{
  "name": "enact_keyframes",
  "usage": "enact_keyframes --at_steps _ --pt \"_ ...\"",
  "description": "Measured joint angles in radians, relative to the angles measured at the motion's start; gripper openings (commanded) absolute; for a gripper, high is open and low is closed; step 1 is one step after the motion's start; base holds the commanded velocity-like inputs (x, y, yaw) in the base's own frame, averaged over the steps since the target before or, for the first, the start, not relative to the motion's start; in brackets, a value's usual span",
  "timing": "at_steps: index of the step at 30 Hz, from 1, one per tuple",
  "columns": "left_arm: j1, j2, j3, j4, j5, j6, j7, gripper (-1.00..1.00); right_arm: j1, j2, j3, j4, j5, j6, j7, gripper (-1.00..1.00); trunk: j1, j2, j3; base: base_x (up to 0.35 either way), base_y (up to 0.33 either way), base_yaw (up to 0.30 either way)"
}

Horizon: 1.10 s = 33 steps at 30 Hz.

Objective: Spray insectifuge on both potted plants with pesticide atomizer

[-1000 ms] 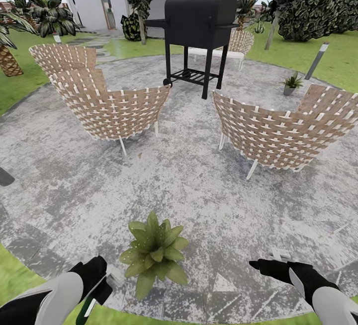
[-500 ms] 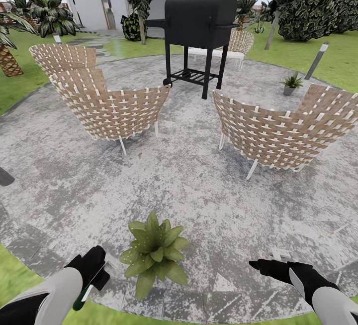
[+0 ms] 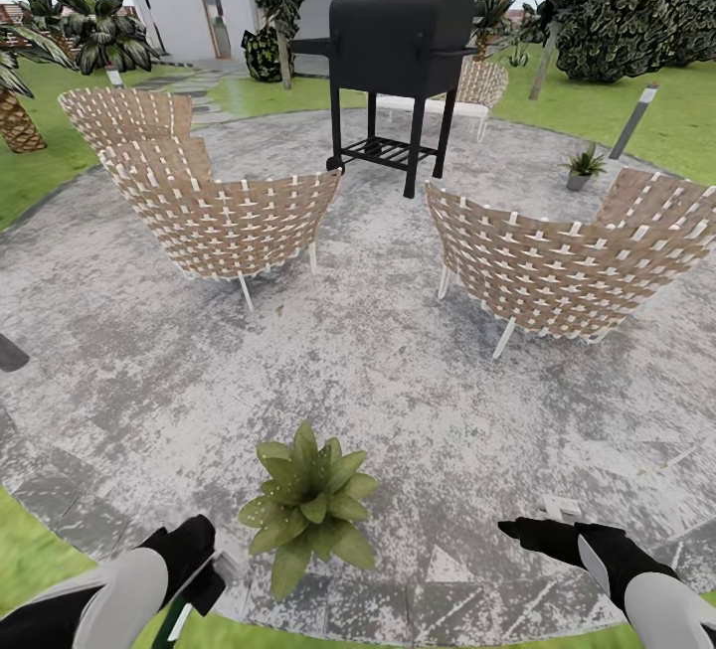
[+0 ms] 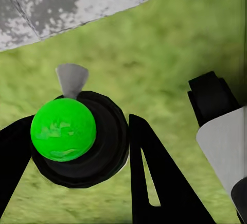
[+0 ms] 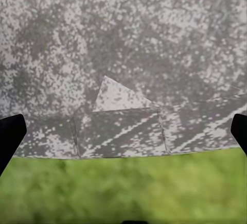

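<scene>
The round grey patio and the near potted plant sit unchanged from half a second ago, while the left pincer has dropped slightly lower beside the plant. It is clenched on the pesticide atomizer, apparently over lawn at the patio's edge; the right pincer hovers released over the paving.

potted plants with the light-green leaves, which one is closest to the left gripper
The broad-leaved light-green potted plant at the near patio edge, just beside the left gripper. The other small potted plant in a grey pot stands far off, past the right-hand woven wicker chair.
</scene>
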Motion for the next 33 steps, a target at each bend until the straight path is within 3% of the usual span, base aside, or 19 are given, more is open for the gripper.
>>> enact_keyframes --at_steps 5,19,33 --pt "0.029 0.001 -0.001 0.006 0.0 -0.009 -0.001 -1.0 0.0 0.0 0.0 0.0 0.0 0.0 0.0 1.0 0.0 0.0 0.0 0.0 0.0 0.0" --pt "0.043 0.001 -0.001 0.006 -0.001 -0.01 -0.001 -1.0 0.0 0.0 0.0 0.0 0.0 0.0 0.0 1.0 0.0 0.0 0.0 0.0 0.0 -0.006" --pt "0.051 0.0 -0.003 0.005 -0.002 -0.011 0.0 -1.0 0.0 0.0 0.0 0.0 0.0 0.0 0.0 1.0 0.0 0.0 0.0 0.0 0.0 -0.179"
